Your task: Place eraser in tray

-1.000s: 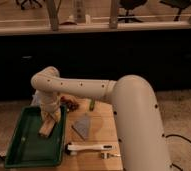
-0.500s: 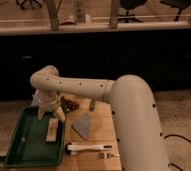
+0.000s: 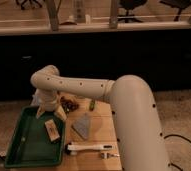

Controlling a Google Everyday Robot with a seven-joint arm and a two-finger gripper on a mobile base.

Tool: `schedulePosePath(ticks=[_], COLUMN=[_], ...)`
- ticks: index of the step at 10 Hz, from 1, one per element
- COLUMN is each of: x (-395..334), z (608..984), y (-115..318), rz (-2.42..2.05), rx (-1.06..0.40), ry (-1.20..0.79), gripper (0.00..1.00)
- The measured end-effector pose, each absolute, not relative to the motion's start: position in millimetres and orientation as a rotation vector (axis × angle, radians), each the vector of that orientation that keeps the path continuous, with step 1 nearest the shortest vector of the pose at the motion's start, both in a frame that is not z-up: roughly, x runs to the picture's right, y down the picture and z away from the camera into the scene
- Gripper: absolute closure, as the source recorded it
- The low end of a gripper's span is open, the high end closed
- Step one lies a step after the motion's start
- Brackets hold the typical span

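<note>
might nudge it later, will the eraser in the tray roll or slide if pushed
Likely slides, not rolls: the eraser is a flat-lying block. Probably stiff and light, being small beside the tray. The gripper hangs above it, jaws open.

- tool (image 3: 50, 113): lifted clear, now hanging spread above the far end of the shallow green plastic tray (image 3: 26, 147).
- small tan rectangular eraser block (image 3: 52, 130): formerly under the tool, now lying free on the tray floor near its right rim.

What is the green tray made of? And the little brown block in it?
The tray looks like smooth green plastic with a moulded raised rim. The eraser looks like dull tan rubber, maybe wood. The open gripper hangs above the tray's far end.
</note>
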State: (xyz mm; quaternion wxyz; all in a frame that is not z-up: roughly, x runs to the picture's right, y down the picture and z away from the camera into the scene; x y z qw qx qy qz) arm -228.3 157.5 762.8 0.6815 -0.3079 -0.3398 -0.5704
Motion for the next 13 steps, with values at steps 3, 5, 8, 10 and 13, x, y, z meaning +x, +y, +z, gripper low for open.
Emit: schedulePosePath(ticks=[3,5,8,10,13], x=[-227.0,-226.0,-225.8,-225.9,-225.5], z=[762.7,762.8,762.7,762.7,762.9], y=[155.1,153.6,153.1,153.1,153.1], rz=[-1.281,-1.282,-1.282,-1.282,-1.281], rx=[-0.687,-0.684,-0.683,-0.683,-0.683], ry=[-0.758,-0.757,-0.756,-0.756,-0.756], gripper=[0.20,0.20,0.20,0.20,0.20])
